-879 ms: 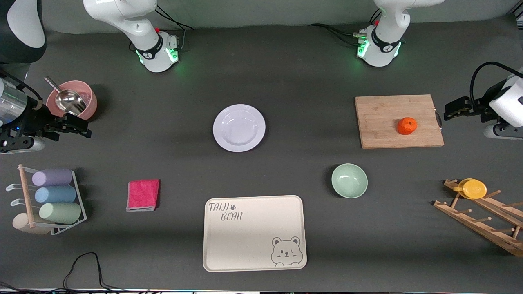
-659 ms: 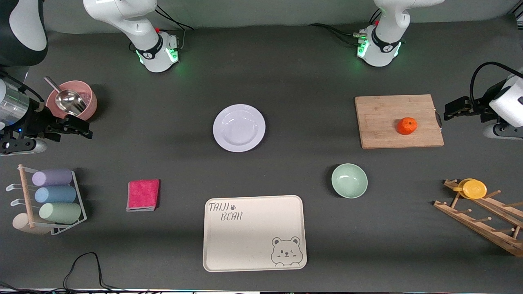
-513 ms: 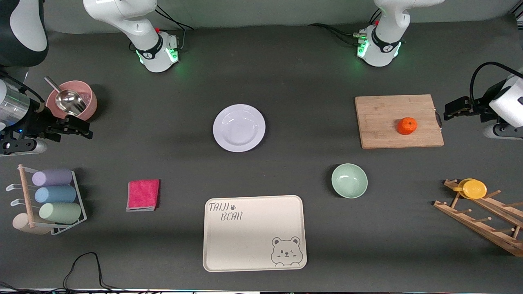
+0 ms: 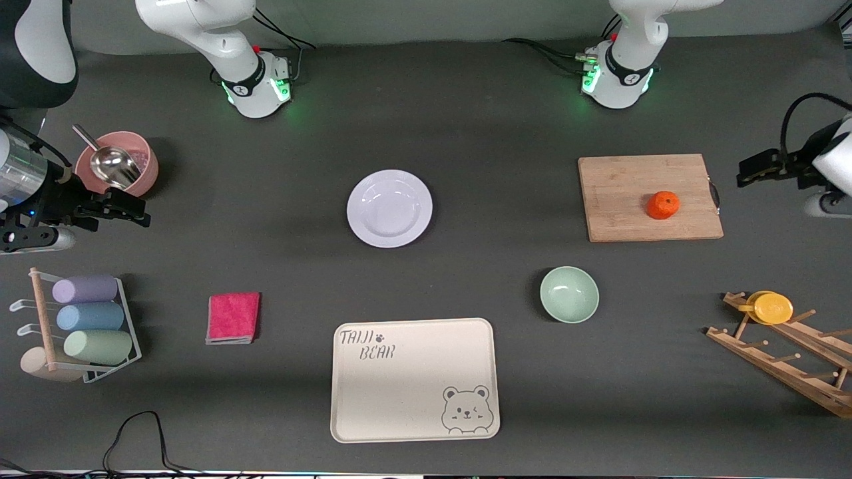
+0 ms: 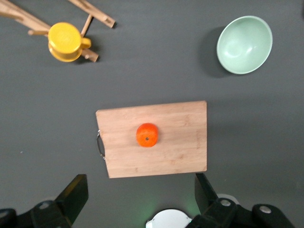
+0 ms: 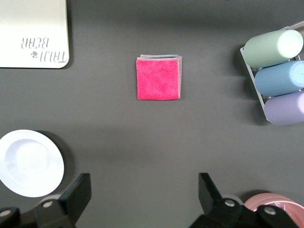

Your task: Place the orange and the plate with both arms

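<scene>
Resting on the cutting board (image 4: 649, 197), the orange (image 4: 663, 205) sits at about eight o'clock from the left end effector (image 4: 749, 171), spread wide. From the right end effector (image 4: 130, 206), also wide, the plate (image 4: 389, 208) lies well apart at three o'clock, mid-table.

orange (image 4: 663, 205) on board (image 4: 649, 197); white plate (image 4: 389, 208) mid-table.

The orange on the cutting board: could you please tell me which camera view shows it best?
The left wrist view: the orange sits mid-frame on the cutting board, large, with its dimple visible. The front view shows the same orange smaller, toward the left arm's end of the table. The right wrist view does not show it.
</scene>
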`<action>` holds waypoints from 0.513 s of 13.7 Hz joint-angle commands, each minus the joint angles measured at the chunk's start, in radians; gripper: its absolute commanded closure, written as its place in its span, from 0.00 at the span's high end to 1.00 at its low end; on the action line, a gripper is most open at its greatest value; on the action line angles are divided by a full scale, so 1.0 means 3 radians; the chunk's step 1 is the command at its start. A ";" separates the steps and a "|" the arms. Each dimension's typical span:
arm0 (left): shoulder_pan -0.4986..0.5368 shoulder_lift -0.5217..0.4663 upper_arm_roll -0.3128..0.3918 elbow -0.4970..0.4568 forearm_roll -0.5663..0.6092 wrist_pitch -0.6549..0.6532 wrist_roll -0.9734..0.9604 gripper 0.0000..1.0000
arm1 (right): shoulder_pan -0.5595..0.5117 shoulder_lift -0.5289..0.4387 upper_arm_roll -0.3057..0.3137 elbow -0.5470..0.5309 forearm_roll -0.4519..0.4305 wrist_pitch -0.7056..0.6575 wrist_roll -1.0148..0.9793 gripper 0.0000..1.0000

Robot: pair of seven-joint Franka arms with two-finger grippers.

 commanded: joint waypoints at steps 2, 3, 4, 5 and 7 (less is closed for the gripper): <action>0.0206 -0.0823 -0.0005 -0.0907 0.0040 0.0169 0.0210 1.00 | 0.0030 0.0136 -0.0022 0.0087 0.0031 -0.0047 0.0082 1.00; 0.0206 -0.1028 -0.0005 -0.1142 0.0040 0.0241 0.0210 1.00 | 0.0030 0.0136 -0.0022 0.0082 0.0031 -0.0047 0.0082 1.00; 0.0206 -0.1217 -0.0010 -0.1347 0.0040 0.0287 0.0205 1.00 | 0.0035 0.0141 -0.0022 0.0071 0.0031 -0.0052 0.0082 1.00; 0.0201 -0.1371 -0.0010 -0.1511 0.0040 0.0282 0.0205 1.00 | 0.0035 0.0146 -0.0017 0.0076 0.0031 -0.0047 0.0082 1.00; 0.0185 -0.1541 -0.0015 -0.1676 0.0035 0.0272 0.0205 1.00 | 0.0045 0.0167 -0.0017 0.0071 0.0036 -0.0052 0.0072 1.00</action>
